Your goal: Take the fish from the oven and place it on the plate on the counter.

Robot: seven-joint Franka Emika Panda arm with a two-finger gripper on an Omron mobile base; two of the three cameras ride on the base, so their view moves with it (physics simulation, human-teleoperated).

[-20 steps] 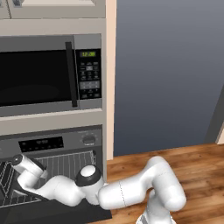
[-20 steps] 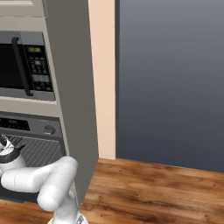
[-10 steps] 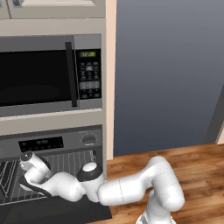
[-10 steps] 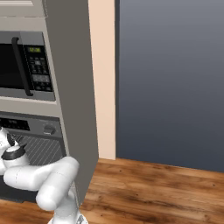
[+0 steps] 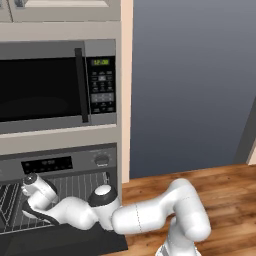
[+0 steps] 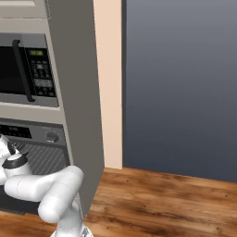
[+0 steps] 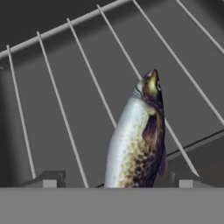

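- We see the fish [image 7: 140, 140] lying on the wire rack [image 7: 65, 96] inside the oven [image 5: 60, 200], head pointing toward the back, tail end down between the finger tips.
- The gripper [image 7: 116, 181] has its jaws standing wide, one tip on each side of the fish's lower body, neither pad clearly touching it; nothing is held.
- From the left base view the arm [image 5: 150, 217] reaches into the open oven cavity below the microwave [image 5: 55, 85], with the wrist over the rack near its left part.
- From the right base view the oven's control strip with its round knob [image 6: 52, 137] sits just above the wrist.
- Handling, our judgement: the fish looks small and light, so lifting weight is no issue.
- The body is rounded and glossy, so it is probably slippery; a grip near the tapered tail would likely squeeze it out.
- It looks slim and a bit soft, so a hard pinch could deform it or roll it on the wires.
- Best hold, we judge: across the thickest mid-body, just behind the head, pads on the two flanks.
- Rack wires run at a slant across the fish's length, so the tips should drop into the gaps beside it, not onto a wire.
- Lift straight up off the rack before pulling out, as we judge the upper rack and door edge leave little room.
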